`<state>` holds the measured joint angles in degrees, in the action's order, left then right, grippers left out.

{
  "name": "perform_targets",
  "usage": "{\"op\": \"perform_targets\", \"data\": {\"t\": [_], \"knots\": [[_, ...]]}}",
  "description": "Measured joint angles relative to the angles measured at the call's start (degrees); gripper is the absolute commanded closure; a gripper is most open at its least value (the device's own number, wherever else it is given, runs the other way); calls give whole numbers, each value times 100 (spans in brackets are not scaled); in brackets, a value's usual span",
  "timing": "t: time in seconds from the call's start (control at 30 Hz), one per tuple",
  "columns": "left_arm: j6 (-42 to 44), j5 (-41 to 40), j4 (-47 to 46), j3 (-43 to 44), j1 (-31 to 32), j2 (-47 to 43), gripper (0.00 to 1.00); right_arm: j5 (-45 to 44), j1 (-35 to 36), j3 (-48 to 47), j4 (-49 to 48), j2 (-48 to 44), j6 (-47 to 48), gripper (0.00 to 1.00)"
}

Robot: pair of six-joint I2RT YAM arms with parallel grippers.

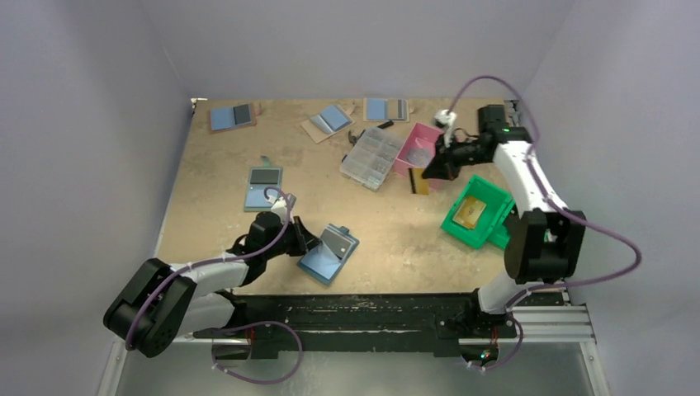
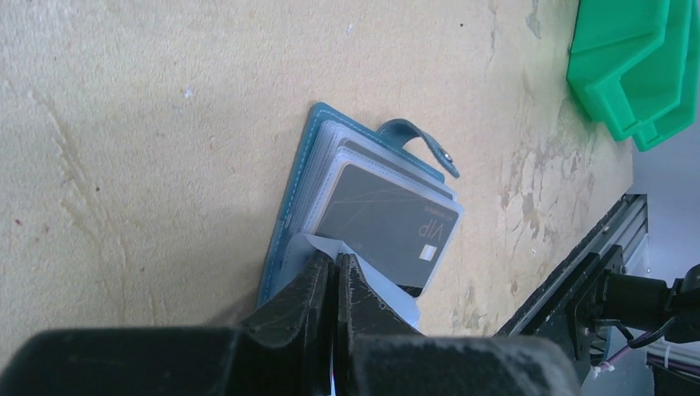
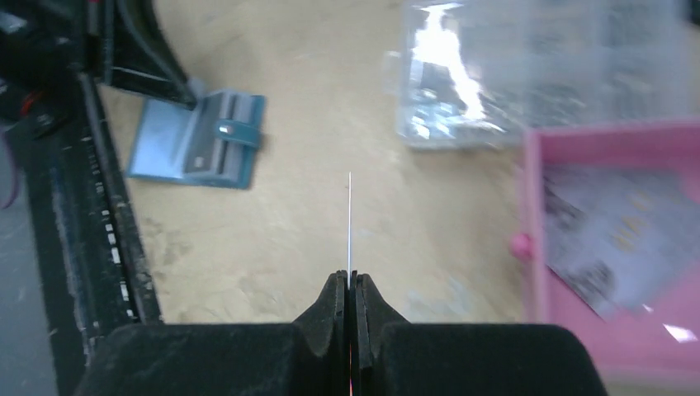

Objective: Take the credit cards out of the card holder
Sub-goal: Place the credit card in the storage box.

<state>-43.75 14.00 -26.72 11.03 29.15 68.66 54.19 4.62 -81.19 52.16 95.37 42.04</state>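
Left wrist: the left end effector (image 2: 337,262) is closed on a clear sleeve (image 2: 318,244) of the flat blue folding card holder (image 2: 289,210), near left. The right end effector (image 3: 350,282) grips one thin credit card (image 3: 349,216). It is likely stiff and slick, so pinch exposed edges.

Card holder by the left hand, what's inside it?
The card holder holds clear plastic sleeves; the top one shows a dark grey card marked VIP. The left hand pinches a sleeve's corner. Lower sleeves are covered, so more cards cannot be seen.
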Motion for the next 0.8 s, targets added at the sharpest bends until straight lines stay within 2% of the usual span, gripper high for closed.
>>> {"op": "perform_targets", "data": {"t": [0.17,0.3,0.5,0.8], "knots": [[199,39,328,402,-22,83,100,-546,-1342,48,57,-809,2,100],[361,120,374,761,-26,396,100,-918,-1934,66,315,-1073,168,100],[448,385,354,966,-66,844,100,-1637,-2068,951,227,-1561,737,100],[433,632,319,1019,-101,944,100,-2208,-2065,2253,-776,-2302,2968,100]]}}
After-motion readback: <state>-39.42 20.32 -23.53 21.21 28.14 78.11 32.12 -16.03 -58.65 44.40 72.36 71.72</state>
